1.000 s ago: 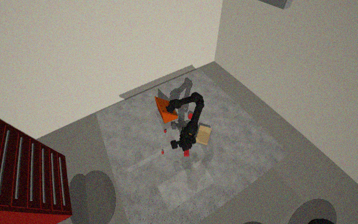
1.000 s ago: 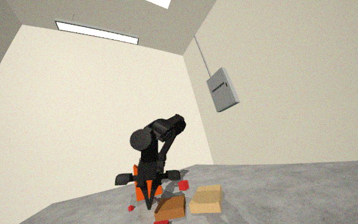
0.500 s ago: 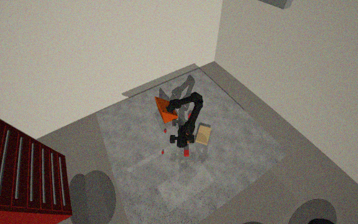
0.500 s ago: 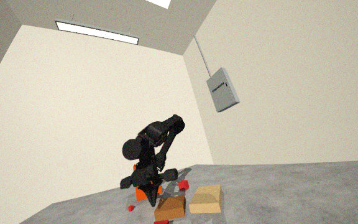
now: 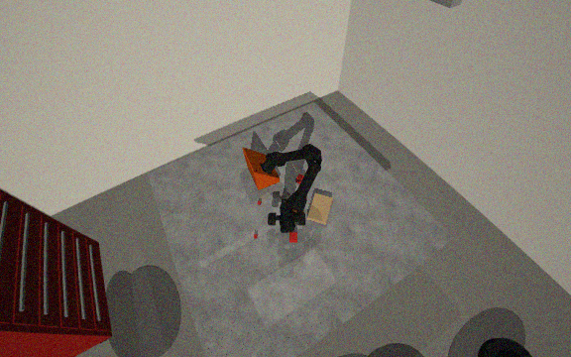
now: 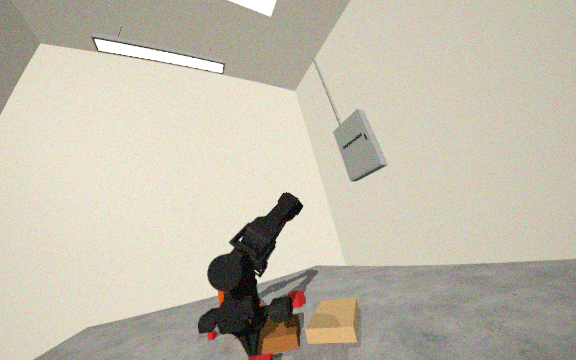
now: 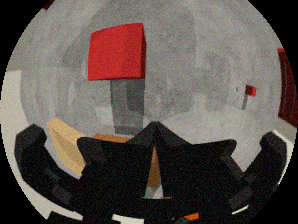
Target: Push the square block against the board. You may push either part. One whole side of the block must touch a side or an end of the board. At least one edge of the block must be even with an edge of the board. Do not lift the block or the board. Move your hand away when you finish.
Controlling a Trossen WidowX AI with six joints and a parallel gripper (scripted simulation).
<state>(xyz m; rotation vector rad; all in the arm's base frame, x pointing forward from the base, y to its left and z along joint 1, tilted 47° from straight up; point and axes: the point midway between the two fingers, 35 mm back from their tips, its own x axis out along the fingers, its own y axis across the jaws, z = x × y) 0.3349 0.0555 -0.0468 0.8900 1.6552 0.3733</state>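
The light tan board (image 5: 321, 205) (image 6: 339, 312) (image 7: 67, 145) lies flat on the grey floor. The brown square block (image 6: 280, 342) (image 7: 117, 137) lies just left of it in the exterior view, with a narrow strip of floor showing between them. In the top view the arm hides nearly all of the block. My gripper (image 5: 286, 230) (image 6: 252, 353) (image 7: 155, 125) is shut and empty, pointing down with its fingers close beside the block's left side in the exterior view. Whether the fingertips touch the block cannot be told.
A red block (image 5: 293, 237) (image 6: 260, 357) (image 7: 117, 52) lies just beyond my fingertips. Another red piece (image 5: 299, 178) (image 6: 297, 299) lies behind the block and board. Small red pieces (image 5: 259, 201) (image 5: 255, 236) lie to the left. An orange object (image 5: 260, 181) stands by the arm's base.
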